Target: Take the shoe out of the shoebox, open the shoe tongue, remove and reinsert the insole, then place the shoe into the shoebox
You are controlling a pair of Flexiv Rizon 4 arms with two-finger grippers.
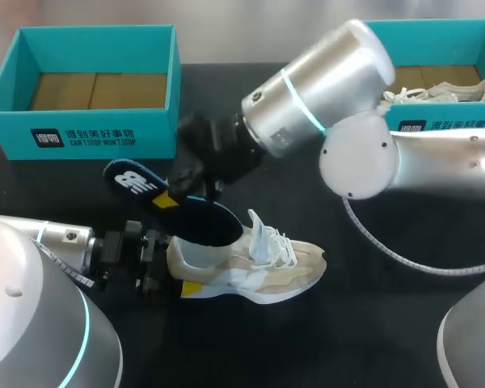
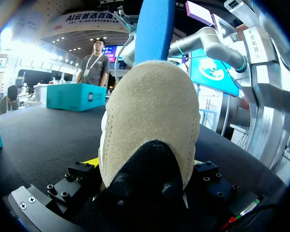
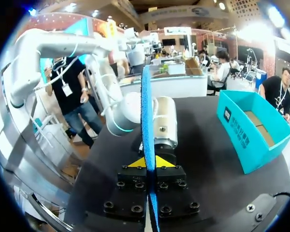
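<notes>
The shoe (image 1: pixel 255 265) stands on the black table (image 1: pixel 372 323) with its toe toward the right arm's side and its white tongue pulled upright. Its heel is clamped in the left gripper (image 1: pixel 179 267). That gripper is largely hidden. From the head view only 1 yellow tip shows, against the near side of the heel. In the left wrist view the beige suede heel and its black tab cover nearly everything, leaving 2 thin yellow slivers, 1 on each side.

The right arm reaches past the middle, and the right gripper (image 3: pixel 149 163) is closed on the dark blue insole (image 1: pixel 174 208), seen edge-on between its 2 yellow tips. The insole slants from its free heel end down toward the shoe. Its front end covers the shoe's opening, so I cannot tell whether it sits inside the shoe or just above it. A white NB logo marks the free heel end.

The teal shoebox (image 1: pixel 8 133) sits at the far left of the table, well apart from the shoe, with plain brown cardboard showing inside. Its front wall carries a black badge and dark lettering. The second shoebox (image 1: pixel 436 26) sits at the far right, with its near corner and most of its front hidden behind the right arm. A second shoe (image 1: pixel 436 93), pale with white laces, lies inside it, partly cut off by the box wall. The visible part of this box's front also shows dark lettering.
</notes>
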